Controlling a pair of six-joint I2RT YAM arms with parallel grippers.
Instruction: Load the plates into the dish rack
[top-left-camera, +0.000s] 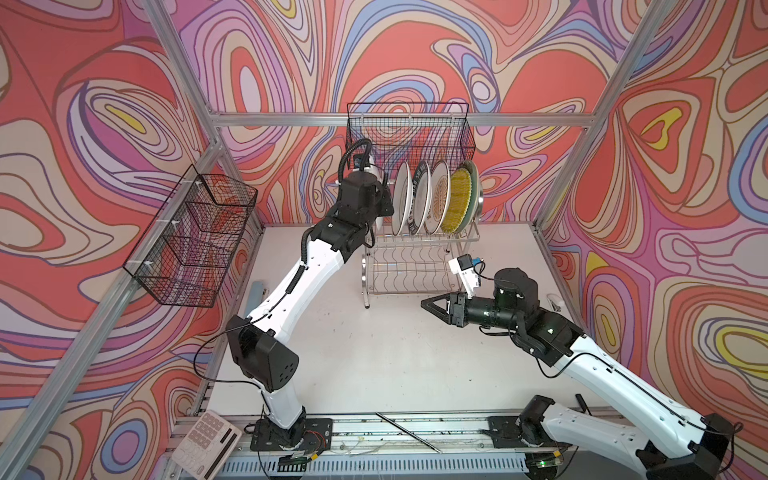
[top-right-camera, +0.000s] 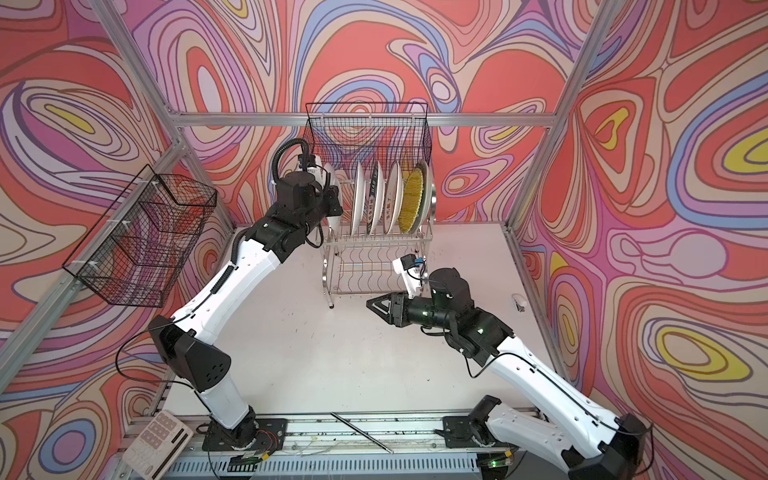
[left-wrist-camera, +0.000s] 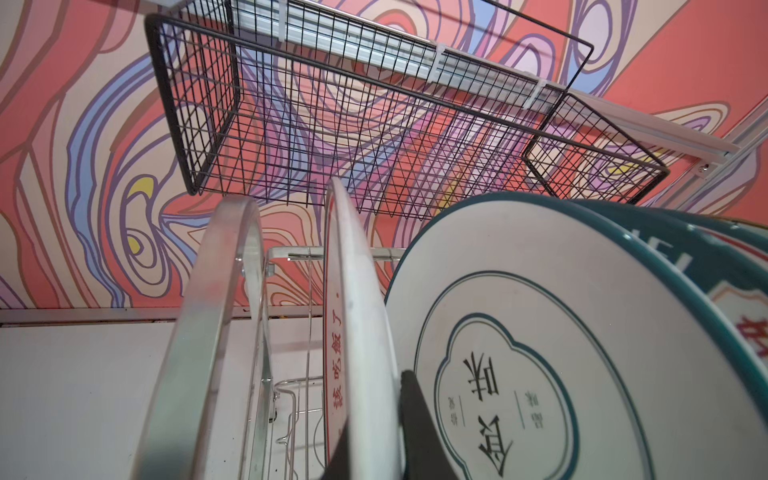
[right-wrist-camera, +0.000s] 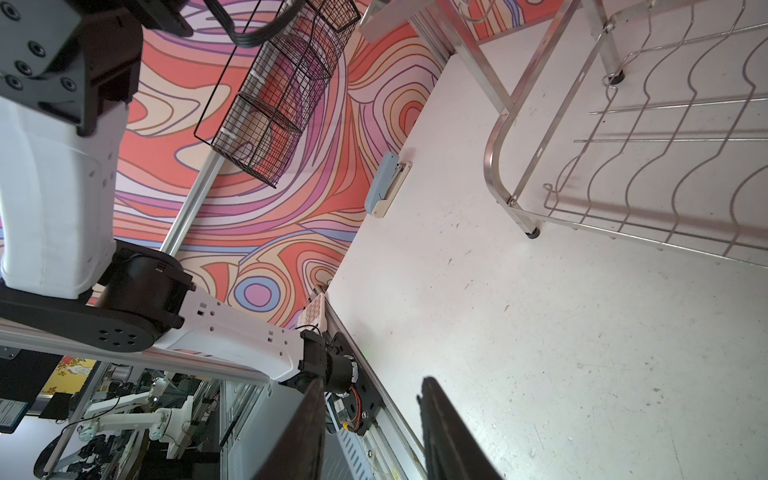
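Left hand (left-wrist-camera: 374, 419) is clamped tight on the rim of a white plate (left-wrist-camera: 357, 299) with red lettering. It's upright at the left end of the dish rack (top-left-camera: 366, 270) top tier, just beside a teal-ringed plate (left-wrist-camera: 519, 332). More plates (top-left-camera: 440, 195) stand in the slots further right. Right hand (top-left-camera: 434, 306) hovers partly open and empty over the table (top-left-camera: 374, 353), in front of the rack.

White scuffed table (top-left-camera: 374, 353), swirl-patterned walls (top-left-camera: 104, 124), black mesh basket (top-left-camera: 409, 133) on the back rail, partitioned basket (top-left-camera: 195, 241) on the left wall, keypad (top-left-camera: 206, 442) and thin metal rod (top-left-camera: 409, 432) along the front rail, pale blue stapler-like thing (right-wrist-camera: 386, 189) at the table's left edge, small white object (top-left-camera: 555, 301) at its right.
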